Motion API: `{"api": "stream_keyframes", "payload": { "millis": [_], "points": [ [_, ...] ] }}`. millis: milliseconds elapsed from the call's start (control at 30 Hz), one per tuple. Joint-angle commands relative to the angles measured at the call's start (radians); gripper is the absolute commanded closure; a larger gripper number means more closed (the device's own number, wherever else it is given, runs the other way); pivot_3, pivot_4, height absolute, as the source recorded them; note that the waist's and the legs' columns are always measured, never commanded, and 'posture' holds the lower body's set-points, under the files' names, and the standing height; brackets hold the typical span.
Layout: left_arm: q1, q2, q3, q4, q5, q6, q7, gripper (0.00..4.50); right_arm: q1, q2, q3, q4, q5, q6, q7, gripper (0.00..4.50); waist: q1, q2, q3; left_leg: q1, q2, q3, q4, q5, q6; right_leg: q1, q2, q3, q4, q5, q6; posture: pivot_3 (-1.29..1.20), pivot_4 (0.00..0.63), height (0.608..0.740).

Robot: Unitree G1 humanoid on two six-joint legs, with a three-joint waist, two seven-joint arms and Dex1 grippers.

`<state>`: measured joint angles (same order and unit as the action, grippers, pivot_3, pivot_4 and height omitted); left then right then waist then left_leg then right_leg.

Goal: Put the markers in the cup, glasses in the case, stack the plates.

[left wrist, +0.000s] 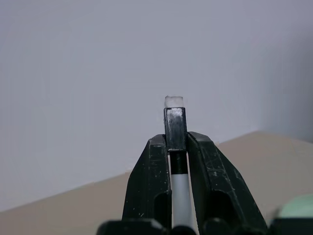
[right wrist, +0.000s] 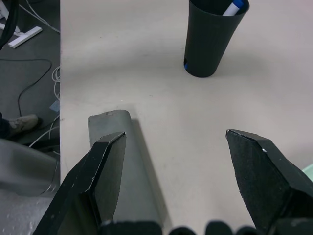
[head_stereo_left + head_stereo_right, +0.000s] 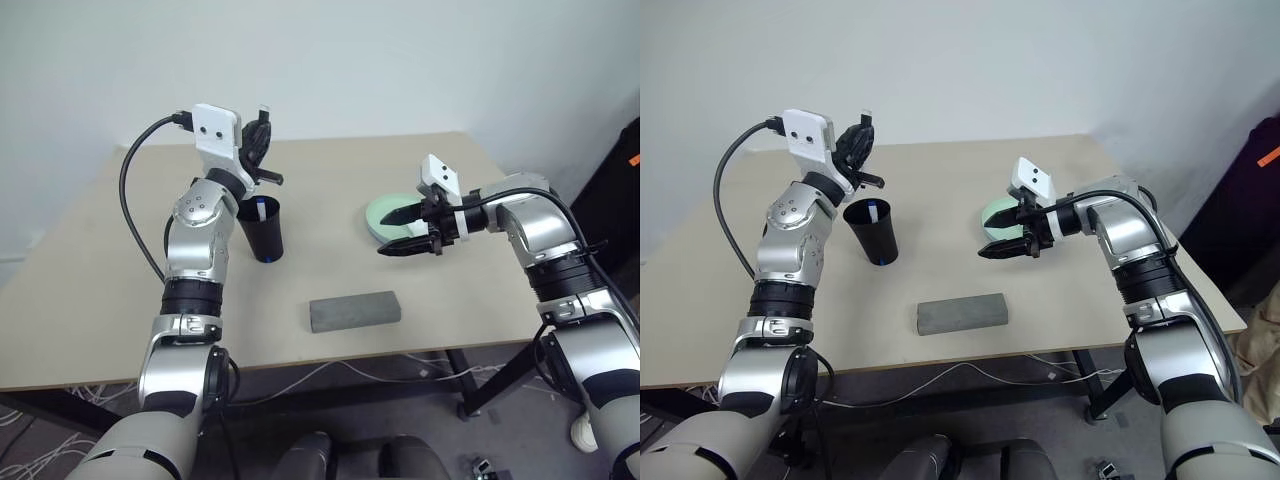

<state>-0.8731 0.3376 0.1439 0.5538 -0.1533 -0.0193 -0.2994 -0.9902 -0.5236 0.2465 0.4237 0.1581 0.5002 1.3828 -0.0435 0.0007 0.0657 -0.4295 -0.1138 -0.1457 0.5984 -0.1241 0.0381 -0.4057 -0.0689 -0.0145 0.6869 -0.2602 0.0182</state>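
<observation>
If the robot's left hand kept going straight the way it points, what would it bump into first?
Probably just the white wall. The left hand, shut on the black-capped marker, points up and out past the table, and nothing else seems to lie ahead.

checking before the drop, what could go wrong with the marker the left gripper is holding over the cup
The left gripper pinches the black-capped marker near its end only, so it may swing or slip. The cup is narrow and light, already holds the blue-capped marker, so a slanted drop could miss or tip it.

You are most likely looking at a lab or test room: a plain beige table (image 3: 330,180) stands against a bare white wall (image 3: 330,60), and loose white cables (image 3: 300,385) lie on the grey floor beneath the table.
</observation>
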Motion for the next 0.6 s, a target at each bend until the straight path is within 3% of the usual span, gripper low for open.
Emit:
{"api": "stream_keyframes", "payload": {
  "millis": [33, 600],
  "points": [
    [-0.03, 0.006, 0.014, 0.057, 0.042, -0.118, 0.058, 4.02, -0.02, -0.003, -0.021, -0.035, 0.02, 0.004, -0.002, 0.96, 0.0, 0.0, 0.0, 0.0, 0.0, 0.0, 0.0, 0.0, 0.0, 0.0, 0.0, 0.0, 0.0, 0.0, 0.0, 0.0, 0.0, 0.74],
    [0.003, -0.038, 0.006, 0.261, 0.061, -0.32, 0.098, 4.02, -0.024, -0.001, -0.017, -0.039, 0.024, 0.007, 0.007, 0.96, -0.001, 0.0, 0.0, 0.0, 0.0, 0.0, 0.0, 0.0, 0.001, 0.0, 0.001, -0.002, 0.0, 0.0, 0.001, 0.0, 0.0, 0.74]
  ]
}}
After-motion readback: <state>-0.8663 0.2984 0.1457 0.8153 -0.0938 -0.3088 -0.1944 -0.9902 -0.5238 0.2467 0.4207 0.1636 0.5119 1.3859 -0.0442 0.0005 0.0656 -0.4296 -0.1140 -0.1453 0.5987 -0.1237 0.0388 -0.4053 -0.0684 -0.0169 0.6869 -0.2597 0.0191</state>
